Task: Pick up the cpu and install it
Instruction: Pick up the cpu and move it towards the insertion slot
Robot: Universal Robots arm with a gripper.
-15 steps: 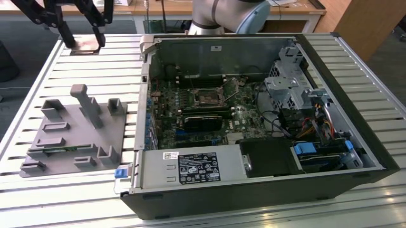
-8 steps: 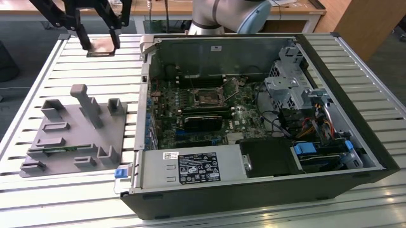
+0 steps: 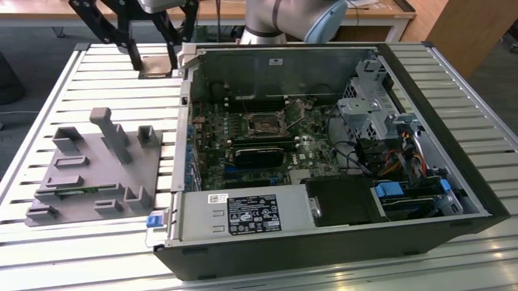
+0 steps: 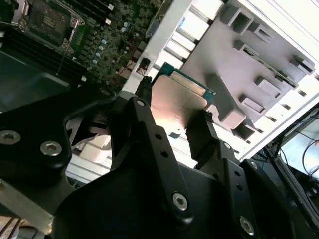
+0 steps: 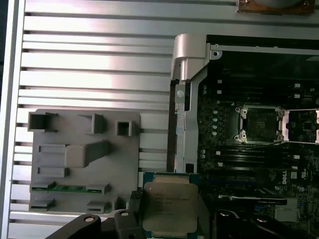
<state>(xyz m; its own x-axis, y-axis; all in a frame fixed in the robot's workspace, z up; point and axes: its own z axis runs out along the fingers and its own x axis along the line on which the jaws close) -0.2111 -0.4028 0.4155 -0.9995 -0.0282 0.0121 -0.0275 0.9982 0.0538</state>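
claw (image 3: 154,59): we are seeing it clamping the cpu (image 5: 169,208) by two opposite edges
cpu: hanging above the slatted worktop (image 3: 97,85), just outside the open computer case (image 3: 324,254)
grey tray (image 3: 93,176): lying on the worktop nearby

Almost no text is legibly resolved

Exterior view: a black-and-white printed label (image 3: 252,214) is noted on the power supply housing (image 3: 194,221), at 6 o'clock of the computer case (image 3: 307,251). Rows of small marks are seen on it, none decipherable. A small white sticker (image 3: 218,197) is noted at 10 o'clock of that label, and a second white sticker (image 3: 277,60) on the case's inner wall at 12 o'clock.

First wrist view: faint lines of print are seen on the metal lid of the cpu (image 5: 169,206), unreadable. White lettering (image 5: 282,175) is noted on the motherboard (image 5: 234,169), reading "DELL"
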